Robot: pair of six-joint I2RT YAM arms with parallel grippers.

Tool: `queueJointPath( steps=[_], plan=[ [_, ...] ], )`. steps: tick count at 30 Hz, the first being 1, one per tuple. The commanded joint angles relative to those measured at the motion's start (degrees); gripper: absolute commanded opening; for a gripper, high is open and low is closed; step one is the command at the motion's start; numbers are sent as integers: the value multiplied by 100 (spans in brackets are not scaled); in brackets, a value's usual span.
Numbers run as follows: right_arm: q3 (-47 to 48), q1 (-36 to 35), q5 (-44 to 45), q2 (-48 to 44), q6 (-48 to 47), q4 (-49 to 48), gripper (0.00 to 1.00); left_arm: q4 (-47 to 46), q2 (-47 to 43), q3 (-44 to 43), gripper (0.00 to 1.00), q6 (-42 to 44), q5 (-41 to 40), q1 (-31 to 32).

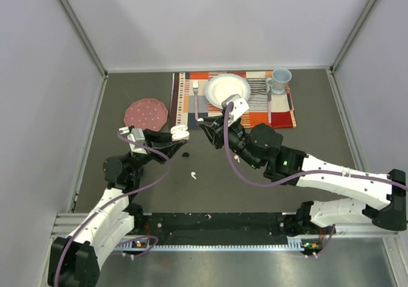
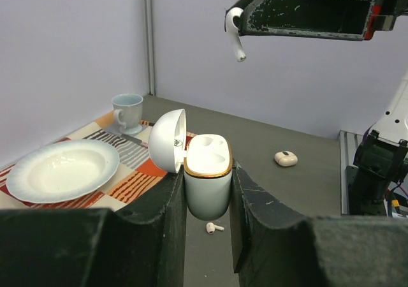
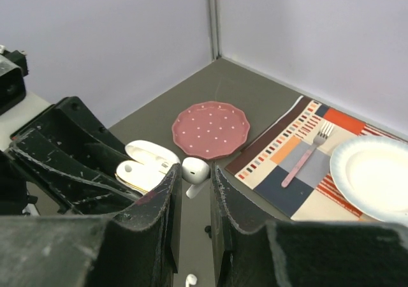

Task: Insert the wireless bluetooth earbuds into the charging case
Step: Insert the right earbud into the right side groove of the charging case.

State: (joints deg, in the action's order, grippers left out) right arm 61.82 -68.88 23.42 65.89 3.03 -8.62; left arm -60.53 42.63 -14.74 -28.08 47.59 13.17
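Observation:
My left gripper (image 2: 207, 180) is shut on a white charging case (image 2: 207, 172) with a gold rim. The case is upright, its lid (image 2: 167, 140) swung open to the back and both sockets empty. My right gripper (image 3: 196, 173) is shut on a white earbud (image 3: 196, 170), stem pointing down. It hovers just right of and above the case (image 1: 180, 132), apart from it. In the left wrist view this earbud (image 2: 234, 35) hangs from the right fingers (image 2: 299, 6). A second white earbud (image 1: 192, 173) lies on the table below, and a small black one (image 1: 185, 153) lies near it.
Beyond the grippers lies a striped placemat (image 1: 280, 115) with a white plate (image 1: 226, 89), a fork (image 1: 196, 99) and a pale blue mug (image 1: 279, 80). A red dotted plate (image 1: 145, 113) sits at the left. A closed pale pink case (image 2: 285, 159) lies on the table.

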Motion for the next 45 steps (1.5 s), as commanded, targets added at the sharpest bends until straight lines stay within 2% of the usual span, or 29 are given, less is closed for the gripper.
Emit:
queueJointPath(
  steps=[1, 33, 45],
  plan=[
    [330, -187, -92, 117, -171, -386, 11, -2, -9, -266, 0, 285, -198, 133],
    [761, -301, -452, 882, -127, 212, 12, 252, -88, -328, 0, 575, -321, 344],
    [682, -301, -13, 908, -136, 168, 11, 332, -132, -345, 0, 628, -321, 353]
  ],
)
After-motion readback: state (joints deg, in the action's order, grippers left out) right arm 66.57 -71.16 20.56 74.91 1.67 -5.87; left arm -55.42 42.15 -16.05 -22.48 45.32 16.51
